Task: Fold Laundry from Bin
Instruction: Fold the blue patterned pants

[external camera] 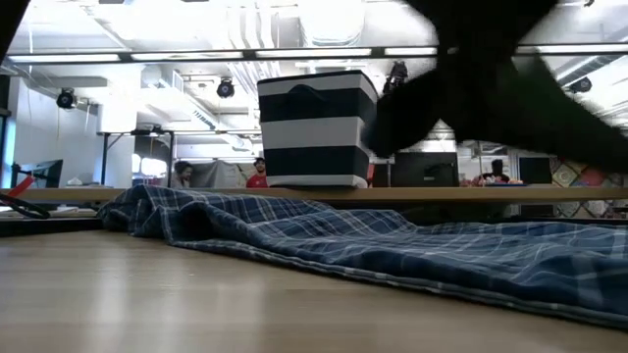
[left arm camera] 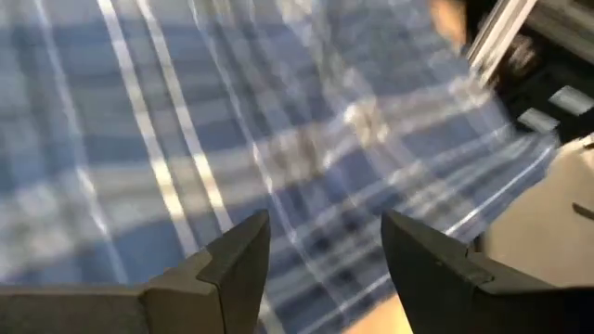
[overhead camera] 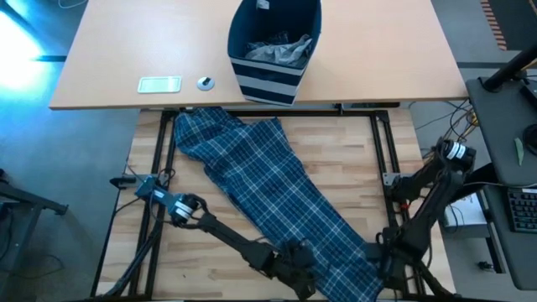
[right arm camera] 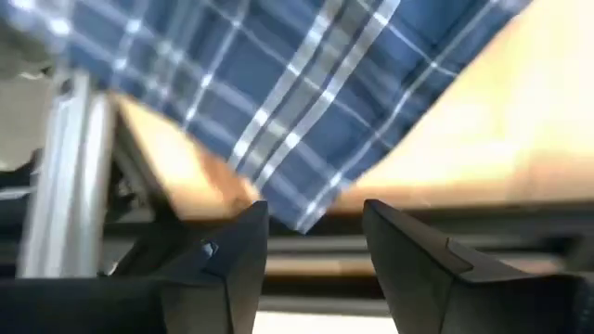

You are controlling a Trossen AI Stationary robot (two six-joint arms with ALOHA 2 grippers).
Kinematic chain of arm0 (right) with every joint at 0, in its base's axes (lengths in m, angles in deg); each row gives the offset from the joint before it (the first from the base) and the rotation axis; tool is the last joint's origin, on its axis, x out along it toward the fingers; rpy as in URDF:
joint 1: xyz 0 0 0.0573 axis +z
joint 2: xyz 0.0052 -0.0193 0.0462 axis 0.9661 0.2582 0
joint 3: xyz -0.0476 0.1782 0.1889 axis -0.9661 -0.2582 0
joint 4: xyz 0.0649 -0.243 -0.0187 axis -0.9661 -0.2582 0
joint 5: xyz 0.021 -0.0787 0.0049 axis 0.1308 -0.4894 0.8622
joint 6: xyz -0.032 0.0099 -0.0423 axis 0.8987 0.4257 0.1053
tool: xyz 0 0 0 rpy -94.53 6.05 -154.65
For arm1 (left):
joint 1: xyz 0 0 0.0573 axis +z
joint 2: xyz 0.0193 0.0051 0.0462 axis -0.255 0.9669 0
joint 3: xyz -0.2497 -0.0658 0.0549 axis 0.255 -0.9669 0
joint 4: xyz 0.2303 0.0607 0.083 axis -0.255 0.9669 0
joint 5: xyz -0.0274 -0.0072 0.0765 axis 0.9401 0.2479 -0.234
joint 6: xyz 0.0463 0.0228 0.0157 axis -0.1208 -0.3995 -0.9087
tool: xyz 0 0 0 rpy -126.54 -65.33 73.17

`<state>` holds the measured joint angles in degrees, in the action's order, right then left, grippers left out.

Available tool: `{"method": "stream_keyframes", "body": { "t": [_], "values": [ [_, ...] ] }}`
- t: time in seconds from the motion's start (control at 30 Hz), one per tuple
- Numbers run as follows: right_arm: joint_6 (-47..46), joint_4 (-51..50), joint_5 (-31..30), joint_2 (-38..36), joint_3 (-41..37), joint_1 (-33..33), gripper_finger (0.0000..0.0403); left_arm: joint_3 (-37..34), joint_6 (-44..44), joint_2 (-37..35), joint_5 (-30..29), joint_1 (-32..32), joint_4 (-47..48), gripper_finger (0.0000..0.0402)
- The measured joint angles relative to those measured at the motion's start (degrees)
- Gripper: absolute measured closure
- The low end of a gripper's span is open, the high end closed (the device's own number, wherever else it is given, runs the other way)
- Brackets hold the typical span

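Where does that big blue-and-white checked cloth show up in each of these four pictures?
High view: the blue-and-white plaid cloth garment lies diagonally across the wooden table.
Low view: it stretches low across the middle.
Left wrist view: it fills most of the picture.
Right wrist view: its corner lies near the table edge.
Shared landmark: the striped navy fabric bin, seen in high and low views.

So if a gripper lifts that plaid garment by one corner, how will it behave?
The plaid garment would probably drape and sag: it lies crumpled in soft folds. Being long and spread across the table, its far end would likely drag. It looks light, so it should slide easily.
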<state>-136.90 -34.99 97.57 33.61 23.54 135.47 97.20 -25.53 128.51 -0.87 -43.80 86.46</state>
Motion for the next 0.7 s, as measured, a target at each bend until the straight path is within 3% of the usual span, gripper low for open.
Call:
{"method": "stream_keyframes", "body": {
  "t": [0.1,0.2,0.27,0.5,0.7],
  "values": [
    [2.1,-2.0,-4.9,-3.4,2.3,-1.8,0.0221,-1.1,-2.1,-4.5,-1.8,1.7,6.7,0.0210],
    [2.9,-0.9,-18.7,-5.8,2.1,-4.2,0.0219,-6.4,-2.5,-9.2,-3.7,4.4,11.1,0.0210],
    [3.9,0.3,-24.4,-5.7,1.0,-6.0,0.0221,-12.5,-1.6,-12.6,-3.8,6.2,10.4,0.0210],
    [5.2,10.6,-25.7,3.5,-2.9,-7.5,0.0241,-35.9,8.8,-21.3,-5.4,8.0,-5.2,0.0210],
    [2.6,15.2,-18.2,15.4,-0.4,-6.7,0.0250,-45.2,11.8,-21.1,-0.1,6.0,-22.8,0.0212]
  ]
}}
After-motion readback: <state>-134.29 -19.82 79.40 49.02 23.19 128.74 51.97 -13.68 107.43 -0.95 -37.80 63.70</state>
